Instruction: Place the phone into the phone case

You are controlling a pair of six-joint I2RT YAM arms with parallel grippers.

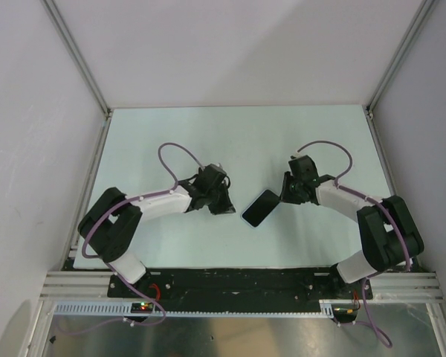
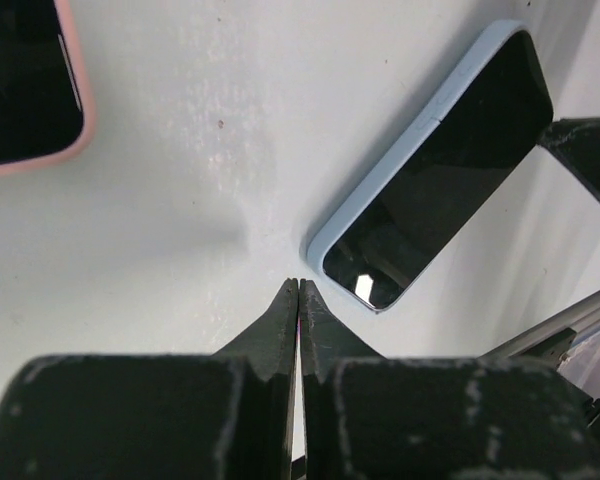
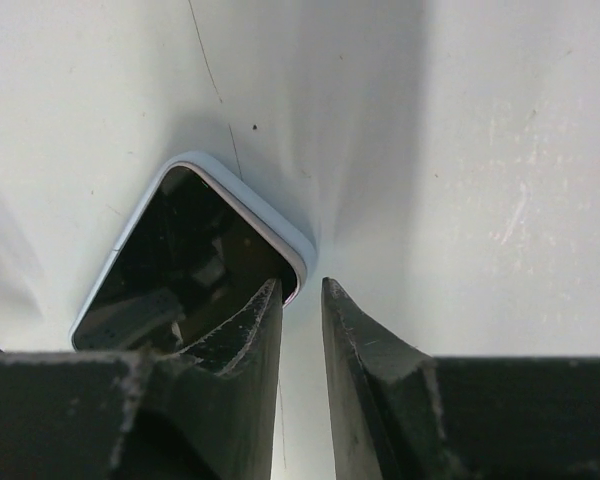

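Observation:
The black phone (image 1: 259, 208) lies face up inside the light-blue phone case (image 2: 400, 152) on the table between the two arms. In the left wrist view the phone (image 2: 450, 170) sits just right of and beyond my left gripper (image 2: 298, 285), which is shut and empty, its tips close to the case's near corner. My right gripper (image 3: 302, 285) is open by a narrow gap with nothing between the fingers. Its left fingertip (image 3: 265, 300) sits over the phone's corner (image 3: 180, 260), and the case rim (image 3: 265, 218) curves just ahead of the tips.
A pink-rimmed slab with a dark face (image 2: 25, 85) lies at the upper left of the left wrist view. The pale table (image 1: 238, 141) is walled at the back and sides. A metal rail (image 1: 238, 282) runs along the near edge.

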